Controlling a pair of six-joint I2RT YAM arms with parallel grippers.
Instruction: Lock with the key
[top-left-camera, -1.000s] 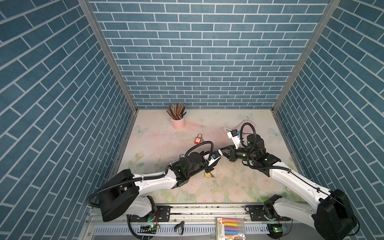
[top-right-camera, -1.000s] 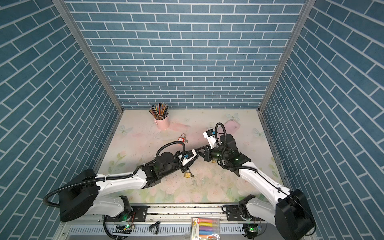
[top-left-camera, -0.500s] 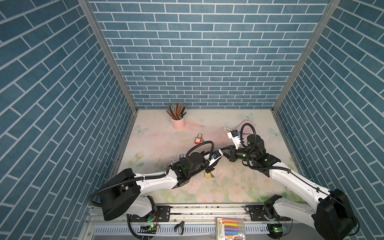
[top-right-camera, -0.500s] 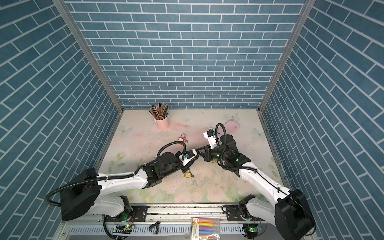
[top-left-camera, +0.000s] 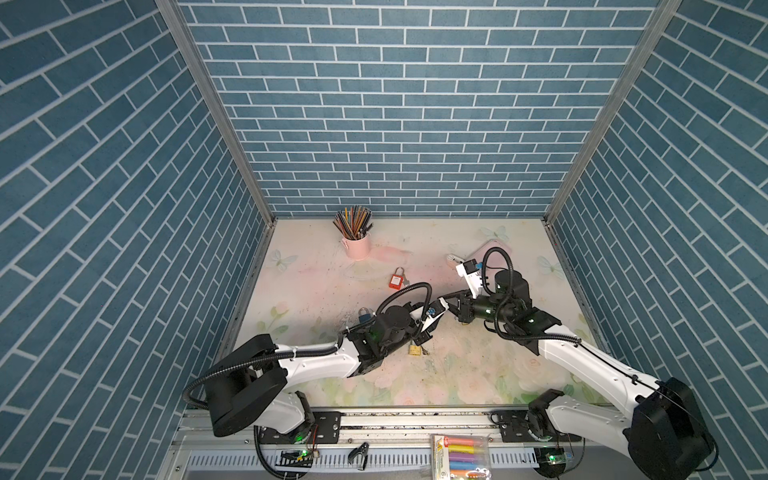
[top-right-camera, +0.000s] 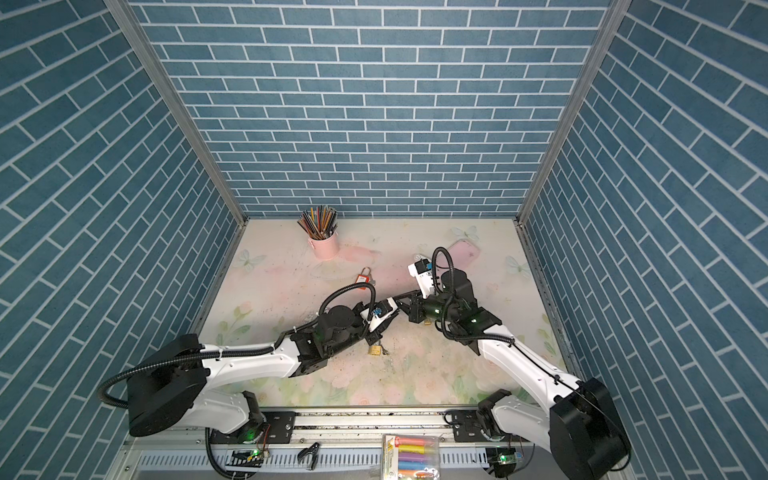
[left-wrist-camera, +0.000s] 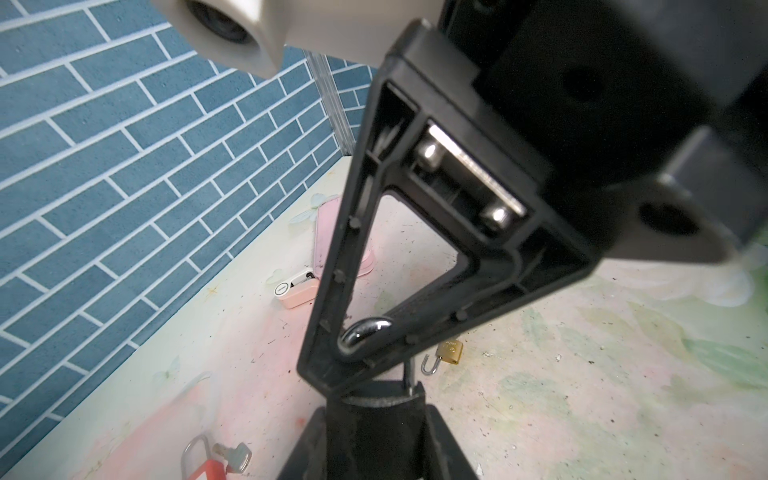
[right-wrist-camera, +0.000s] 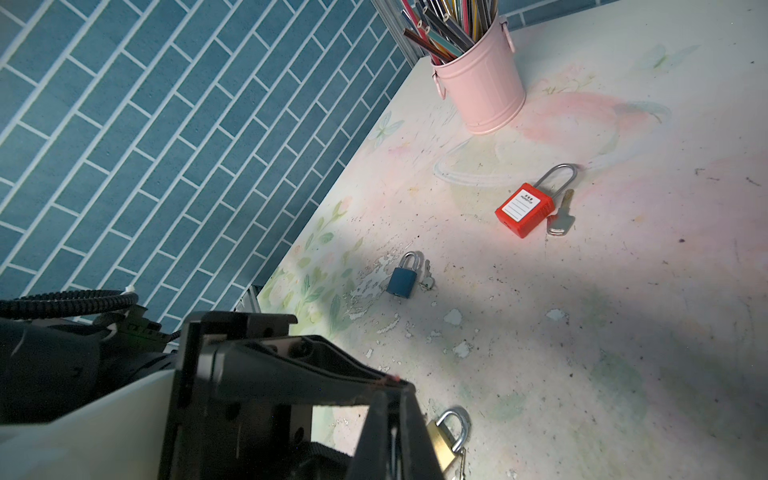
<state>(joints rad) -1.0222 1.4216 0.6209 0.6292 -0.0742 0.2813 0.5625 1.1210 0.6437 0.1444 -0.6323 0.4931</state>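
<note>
While a brass padlock lies nearest the front edge, the left gripper just beyond, above mid-table, has the held padlock between narrowly parted jaws, its long axis running toward the right gripper, silver shackle leading. That gripper's jaws are pressed together at the shackle (what, if anything, they pinch is hidden). Farther back lie a blue padlock and a red padlock.

Marker pack bears "6"; label on red padlock unreadable.
</note>
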